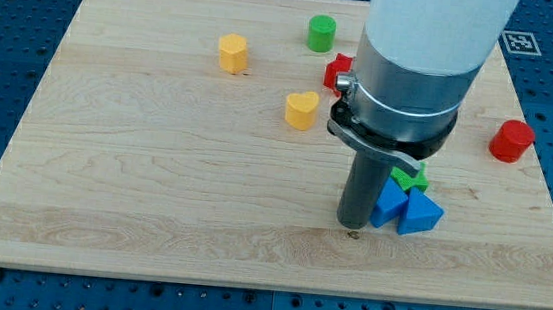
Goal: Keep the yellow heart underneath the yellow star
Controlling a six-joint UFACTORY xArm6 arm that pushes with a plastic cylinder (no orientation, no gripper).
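The yellow heart (302,109) lies on the wooden board (153,194), above the centre. The yellow star (232,52) lies up and to the left of it, about a block's width of bare wood between them. My tip (353,232) touches the board below and to the right of the heart, right at the left edge of a blue block (388,201). It touches neither yellow block. The arm's white and grey body hides the board's upper right middle.
A blue triangle (420,215) sits against the blue block, with a green star (411,177) just above them, partly hidden by the arm. A red star (337,72) peeks out left of the arm. A green cylinder (320,32) is at the top, a red cylinder (511,140) at the right edge.
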